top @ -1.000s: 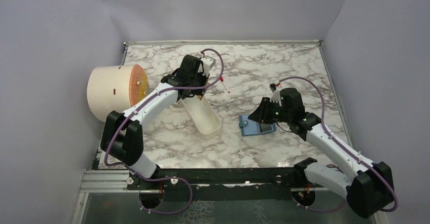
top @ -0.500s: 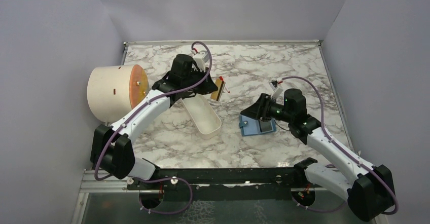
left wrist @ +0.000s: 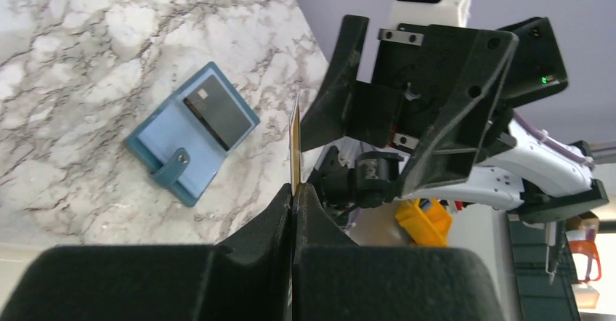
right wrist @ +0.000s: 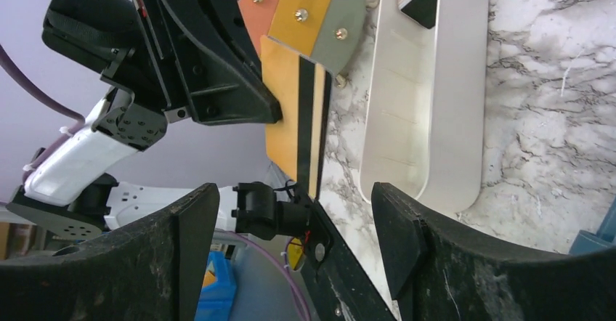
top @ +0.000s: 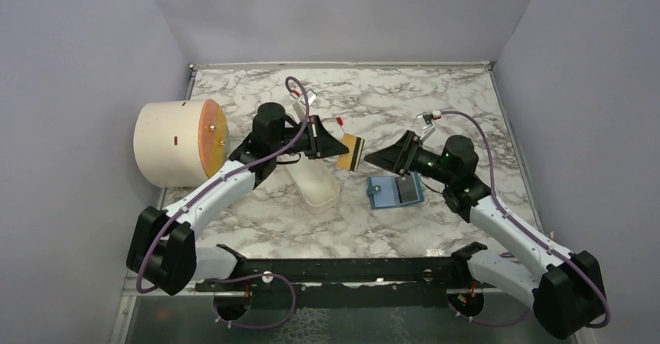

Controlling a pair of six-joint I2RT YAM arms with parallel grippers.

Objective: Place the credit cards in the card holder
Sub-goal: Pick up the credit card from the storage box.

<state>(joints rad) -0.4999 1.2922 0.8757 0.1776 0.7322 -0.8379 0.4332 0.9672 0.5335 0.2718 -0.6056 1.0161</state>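
1. Two arms met over the middle of the marble table (top: 436, 95), their grippers facing each other tip to tip.
2. The left gripper (top: 343, 148) was clamped tight on one end of the yellow-orange card (top: 355, 152). The rest of the card stuck out towards 3 o'clock, clear of the table top.
3. From the left wrist camera the card showed edge-on, standing straight out from between the closed fingers (left wrist: 276, 219).
4. The right gripper (top: 379, 157) sat just at 3 o'clock of that card, its jaws spread wide with nothing in them.
5. In the right wrist view the card, with a dark stripe down it, hung beyond the gap between the two fingers (right wrist: 185, 245), and neither finger touched it.
6. The card holder (top: 383, 194) lay open and flat on the marble at 5 o'clock of the right gripper, apart from both grippers.
7. The dark grey card (top: 407, 189) lay on the holder's 3 o'clock panel. Whether it was tucked into the pocket could not be told.
8. A long white tray (top: 315, 188) lay at 7 o'clock of the held card, partly under the left arm.
9. The cream cylinder (top: 163, 145) lay on its side at the table's 9 o'clock edge, with its orange face turned towards 3 o'clock.
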